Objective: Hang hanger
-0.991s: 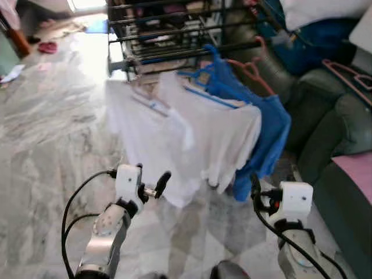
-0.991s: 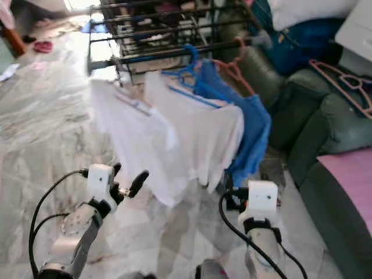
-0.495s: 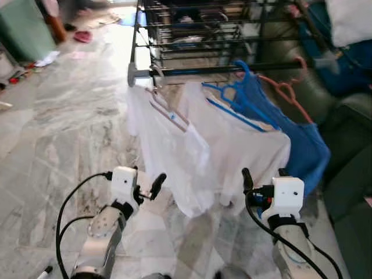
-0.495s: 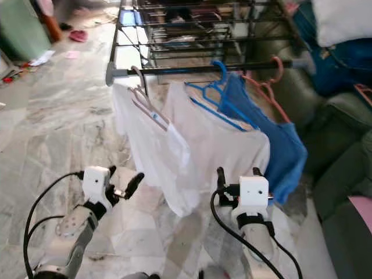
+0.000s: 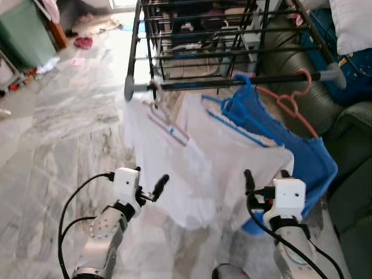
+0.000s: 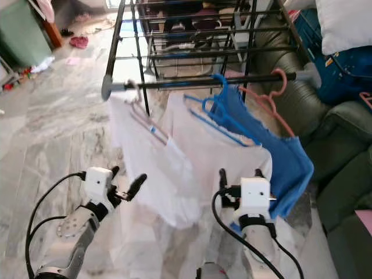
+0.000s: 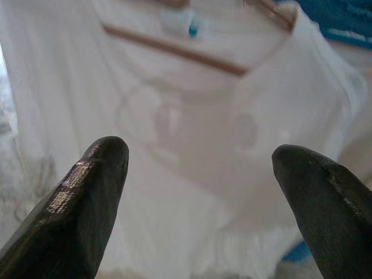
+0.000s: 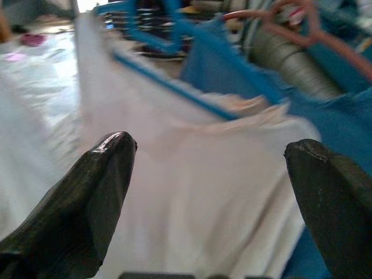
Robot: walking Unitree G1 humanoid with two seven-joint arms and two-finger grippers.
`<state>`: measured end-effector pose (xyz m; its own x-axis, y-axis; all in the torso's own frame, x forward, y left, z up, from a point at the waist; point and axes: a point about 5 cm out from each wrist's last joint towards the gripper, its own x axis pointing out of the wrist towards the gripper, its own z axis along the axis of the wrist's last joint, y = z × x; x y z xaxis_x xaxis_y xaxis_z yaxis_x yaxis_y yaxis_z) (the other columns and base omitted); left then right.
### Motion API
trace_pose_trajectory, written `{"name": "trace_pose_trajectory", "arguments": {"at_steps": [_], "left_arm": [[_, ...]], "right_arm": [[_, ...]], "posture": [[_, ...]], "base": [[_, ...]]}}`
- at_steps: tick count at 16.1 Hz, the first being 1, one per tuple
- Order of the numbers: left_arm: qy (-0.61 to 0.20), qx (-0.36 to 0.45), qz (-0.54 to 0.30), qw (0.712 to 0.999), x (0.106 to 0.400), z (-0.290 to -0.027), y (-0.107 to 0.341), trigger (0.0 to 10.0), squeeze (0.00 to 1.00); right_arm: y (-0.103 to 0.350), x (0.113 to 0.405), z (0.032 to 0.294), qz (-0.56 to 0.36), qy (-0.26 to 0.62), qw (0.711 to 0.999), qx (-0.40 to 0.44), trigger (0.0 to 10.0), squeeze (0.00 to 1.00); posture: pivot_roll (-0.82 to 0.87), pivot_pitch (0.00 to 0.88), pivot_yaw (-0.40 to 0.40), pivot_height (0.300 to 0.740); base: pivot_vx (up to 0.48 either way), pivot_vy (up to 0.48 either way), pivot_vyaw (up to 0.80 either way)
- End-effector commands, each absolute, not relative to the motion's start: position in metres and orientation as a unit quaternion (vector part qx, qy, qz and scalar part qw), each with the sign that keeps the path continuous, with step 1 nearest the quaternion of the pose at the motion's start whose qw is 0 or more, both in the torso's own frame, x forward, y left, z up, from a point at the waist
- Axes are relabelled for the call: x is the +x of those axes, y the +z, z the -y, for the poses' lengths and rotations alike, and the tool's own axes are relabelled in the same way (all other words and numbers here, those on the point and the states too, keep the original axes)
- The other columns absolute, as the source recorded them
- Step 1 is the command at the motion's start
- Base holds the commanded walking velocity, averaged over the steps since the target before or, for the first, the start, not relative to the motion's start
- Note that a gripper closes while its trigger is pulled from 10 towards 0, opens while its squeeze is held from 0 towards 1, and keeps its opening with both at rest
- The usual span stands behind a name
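Observation:
A dark rail [image 5: 232,82] of a drying rack crosses in front of me. Three hangers hang on it: a pale hanger [image 5: 167,123] with a white shirt [image 5: 168,174], a blue hanger [image 5: 237,106] with another white shirt [image 5: 244,157], and a pink hanger [image 5: 292,99] with a blue shirt [image 5: 317,160]. My left gripper [image 5: 152,183] is open and empty, low in front of the first white shirt [image 7: 192,133]. My right gripper [image 5: 266,176] is open and empty too, just before the second white shirt [image 8: 209,192] and the blue hanger [image 8: 174,87].
Behind the rail the rack's shelves [image 5: 197,35] hold more clothes. A dark green sofa [image 5: 349,128] with a white pillow [image 5: 351,23] stands on the right. A green bin [image 5: 23,35] and pink slippers [image 5: 83,42] lie at the far left on the marble floor [image 5: 64,128].
The whole picture has shifted, so the camera moved: the rack now sits further right and looks larger and the sofa shows less. Both grippers stay open and held low before the shirts.

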<state>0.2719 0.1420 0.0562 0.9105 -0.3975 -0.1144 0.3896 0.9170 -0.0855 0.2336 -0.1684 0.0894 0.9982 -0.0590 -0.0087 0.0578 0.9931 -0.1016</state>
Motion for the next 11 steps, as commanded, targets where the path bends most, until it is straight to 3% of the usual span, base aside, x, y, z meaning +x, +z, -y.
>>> {"name": "trace_pose_trajectory", "arguments": {"at_steps": [1, 4, 8, 11], "left_arm": [[-0.213, -0.032, -0.069, 0.974, 0.270, -0.136, 0.054, 10.0, 0.00], [-0.217, -0.034, -0.067, 0.973, 0.269, -0.135, 0.055, 10.0, 0.00], [-0.222, -0.033, -0.061, 0.973, 0.268, -0.136, 0.058, 10.0, 0.00], [-0.281, -0.021, -0.038, 0.959, 0.259, -0.132, 0.065, 10.0, 0.00]], "right_arm": [[0.094, 0.234, 0.177, 0.001, -0.048, 0.997, -0.055, 10.0, 0.00], [0.098, 0.237, 0.174, 0.008, -0.044, 0.997, -0.058, 10.0, 0.00], [0.102, 0.240, 0.174, 0.010, -0.047, 0.994, -0.095, 10.0, 0.00], [0.110, 0.245, 0.178, 0.030, -0.042, 0.992, -0.118, 10.0, 0.00]], "posture": [[-0.13, 0.182, 0.051, 0.740], [-0.13, 0.182, 0.051, 0.740], [-0.12, 0.196, 0.055, 0.740], [-0.12, 0.215, 0.057, 0.740]], "base": [[0.326, 0.000, 0.00], [0.363, 0.000, 0.00], [0.000, 0.000, 0.00], [0.000, 0.000, 0.00]]}}
